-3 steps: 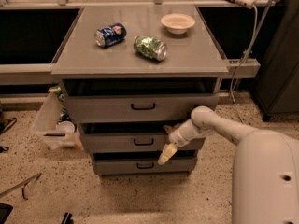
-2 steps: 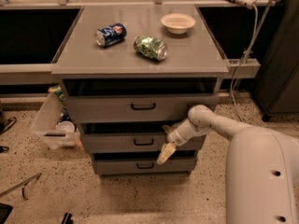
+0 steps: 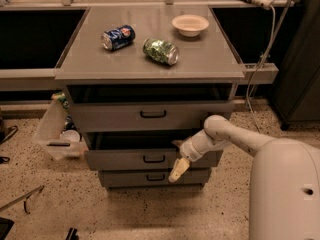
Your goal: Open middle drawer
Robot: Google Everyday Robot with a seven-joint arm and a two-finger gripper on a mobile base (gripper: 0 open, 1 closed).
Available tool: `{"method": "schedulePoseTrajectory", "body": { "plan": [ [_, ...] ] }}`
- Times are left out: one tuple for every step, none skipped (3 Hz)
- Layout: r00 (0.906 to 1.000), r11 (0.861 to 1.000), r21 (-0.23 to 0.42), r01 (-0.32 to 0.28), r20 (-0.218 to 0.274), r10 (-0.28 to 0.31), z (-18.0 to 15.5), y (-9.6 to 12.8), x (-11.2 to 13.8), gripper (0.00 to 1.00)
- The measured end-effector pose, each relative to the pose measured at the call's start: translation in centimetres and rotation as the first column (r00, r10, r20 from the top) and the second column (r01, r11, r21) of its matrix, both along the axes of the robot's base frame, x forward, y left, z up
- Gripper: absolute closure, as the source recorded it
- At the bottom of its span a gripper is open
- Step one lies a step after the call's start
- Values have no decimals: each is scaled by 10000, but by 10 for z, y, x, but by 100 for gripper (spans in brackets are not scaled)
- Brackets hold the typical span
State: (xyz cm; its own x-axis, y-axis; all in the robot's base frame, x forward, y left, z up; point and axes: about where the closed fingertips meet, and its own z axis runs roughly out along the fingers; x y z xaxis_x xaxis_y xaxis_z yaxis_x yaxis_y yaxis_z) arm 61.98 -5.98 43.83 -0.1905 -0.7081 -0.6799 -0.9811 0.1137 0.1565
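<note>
The grey cabinet [image 3: 150, 59] has three drawers. The middle drawer [image 3: 120, 160] has a small black loop handle [image 3: 153, 158] and stands pulled out a little, with a dark gap above its front. My gripper [image 3: 178, 163] is at that drawer's front, just right of the handle, at the end of the white arm [image 3: 225, 134] that reaches in from the right. The top drawer [image 3: 110, 116] also stands slightly out. The bottom drawer [image 3: 125, 178] sits further back.
On the cabinet top lie a blue can [image 3: 118, 37], a crushed green can [image 3: 161, 51] and a white bowl [image 3: 190, 24]. A clear plastic bin [image 3: 54, 129] leans at the cabinet's left. Cables [image 3: 260, 59] hang at the right. My white base [image 3: 285, 189] fills the lower right.
The middle drawer has slid out a little toward the camera, and my gripper has moved with it, slightly down in the picture.
</note>
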Motion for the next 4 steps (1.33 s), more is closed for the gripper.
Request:
{"method": "schedulePoseTrajectory", "body": {
  "plan": [
    [10000, 10000, -1, -1, 0, 1, 0, 0, 0, 0],
    [9989, 9986, -327, -418, -237, 410, -3, 8, -15, 0],
    [9969, 9971, -386, -661, -455, 644, 9, 11, -60, 0],
    [9968, 9970, -385, -666, -460, 648, 9, 11, -60, 0]
  ]
}}
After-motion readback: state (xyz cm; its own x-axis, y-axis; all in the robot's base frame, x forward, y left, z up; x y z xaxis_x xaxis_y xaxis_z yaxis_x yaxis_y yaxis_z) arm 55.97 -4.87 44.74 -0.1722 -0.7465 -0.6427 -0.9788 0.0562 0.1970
